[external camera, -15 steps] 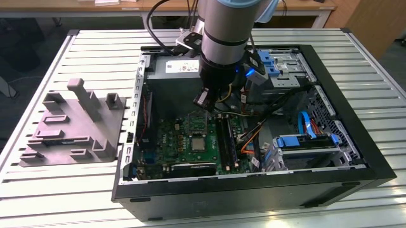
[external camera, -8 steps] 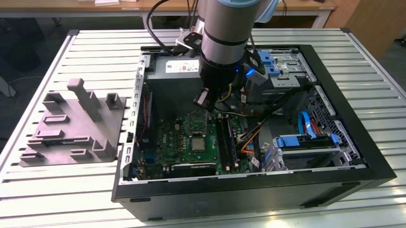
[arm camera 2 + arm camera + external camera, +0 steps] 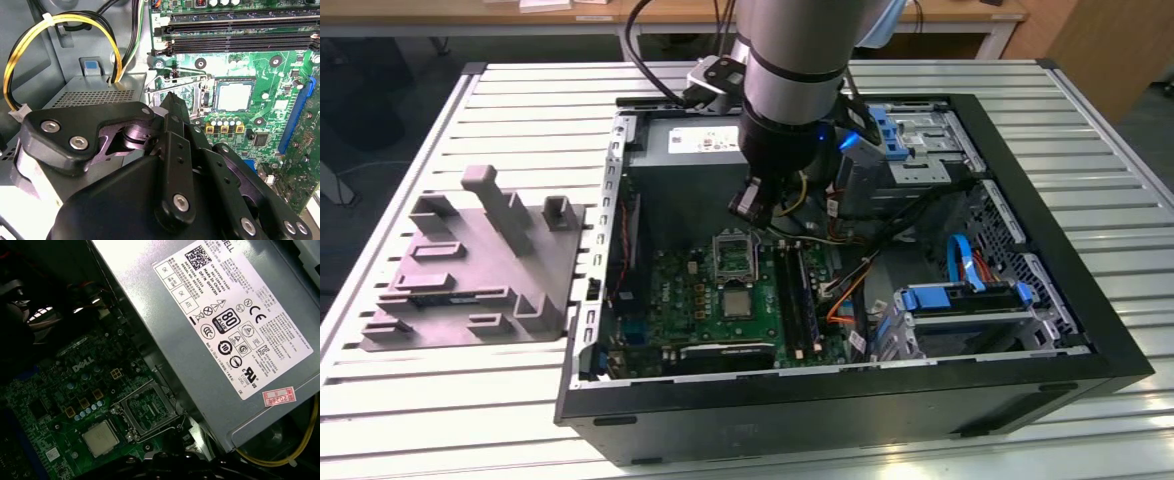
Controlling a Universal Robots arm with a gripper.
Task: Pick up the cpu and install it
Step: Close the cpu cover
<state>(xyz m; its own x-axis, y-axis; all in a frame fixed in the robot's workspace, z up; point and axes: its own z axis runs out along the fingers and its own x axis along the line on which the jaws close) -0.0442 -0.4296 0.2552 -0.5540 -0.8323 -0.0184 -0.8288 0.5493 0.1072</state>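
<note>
Above the empty CPU socket [image 3: 734,255] at the exterior view's centre hung the gripper [image 3: 749,212], closed, while the cpu [image 3: 738,303] lay on the motherboard [image 3: 678,300] just below in frame, unpicked, so the pickup seemingly called for a squarely centred descent.

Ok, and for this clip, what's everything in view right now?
table: one, pale slatted, under everything
computer case: one, black, open, on the table
tray: one, grey with upright posts, on the table at the exterior view's left of the case
circuit board: one, green, on the case floor
socket: one, dark with metal frame, on the board
cpu: one, silvery, lying on the board beside the socket, apart from the pincer
power supply: one, grey, labelled, inside the case
cables: yellow and black bundle, by the power supply
drive bracket: blue, at the case's exterior-view right
arm: one, grey, reaching into the case
pincer: one, black, above the socket
</note>
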